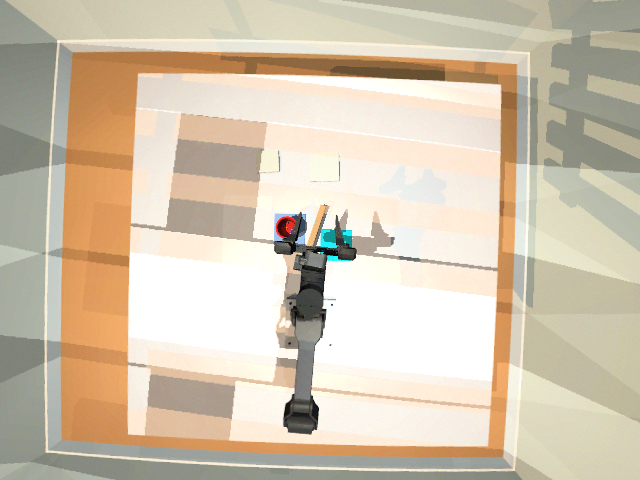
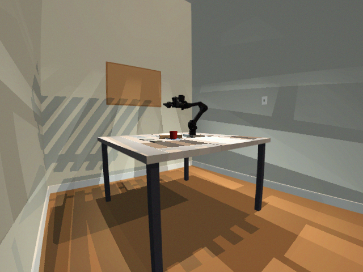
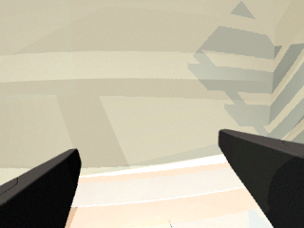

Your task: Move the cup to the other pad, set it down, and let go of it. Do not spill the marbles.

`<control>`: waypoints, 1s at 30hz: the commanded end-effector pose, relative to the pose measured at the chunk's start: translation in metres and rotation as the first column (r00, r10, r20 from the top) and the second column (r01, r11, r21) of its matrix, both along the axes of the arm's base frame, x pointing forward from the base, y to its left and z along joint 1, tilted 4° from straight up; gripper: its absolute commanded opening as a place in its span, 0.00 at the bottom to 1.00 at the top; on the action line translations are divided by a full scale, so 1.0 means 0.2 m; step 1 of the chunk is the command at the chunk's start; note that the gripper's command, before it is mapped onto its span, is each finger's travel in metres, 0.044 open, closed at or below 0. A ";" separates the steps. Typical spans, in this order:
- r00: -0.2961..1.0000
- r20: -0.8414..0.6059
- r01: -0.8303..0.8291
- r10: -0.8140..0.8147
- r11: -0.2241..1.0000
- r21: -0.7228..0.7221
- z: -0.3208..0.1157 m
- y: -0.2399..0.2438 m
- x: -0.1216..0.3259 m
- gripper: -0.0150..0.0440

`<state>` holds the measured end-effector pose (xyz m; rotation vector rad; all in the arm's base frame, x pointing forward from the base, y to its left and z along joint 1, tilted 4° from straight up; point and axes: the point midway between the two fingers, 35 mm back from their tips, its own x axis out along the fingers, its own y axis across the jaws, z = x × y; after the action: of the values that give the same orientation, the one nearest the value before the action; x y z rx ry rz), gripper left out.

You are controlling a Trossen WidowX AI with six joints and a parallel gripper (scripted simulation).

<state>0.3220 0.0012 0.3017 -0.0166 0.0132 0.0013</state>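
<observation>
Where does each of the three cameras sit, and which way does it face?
Top: overhead, looking straight down on the table; the whole arm shows, jaws spread wide, with the red cup on the blue pad and the cyan pad beside it.
Exterior: low in the room, off one table corner, facing the arm raised high above the cup.
Wrist: on the gripper, looking level at the far wall; only both fingers show.
Shared: top and exterior both show the cup and the arm.
</observation>
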 end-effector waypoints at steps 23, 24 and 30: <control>0.163 -0.984 0.951 0.069 0.255 0.176 -0.93 0.48 -0.12 0.50; 0.114 -0.992 0.971 0.056 0.207 0.124 -0.95 0.49 -0.14 0.50; -0.042 -0.999 0.998 0.006 0.043 -0.042 -0.99 0.53 -0.21 0.50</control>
<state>0.3217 0.0801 0.1435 0.9958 1.0703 -0.4910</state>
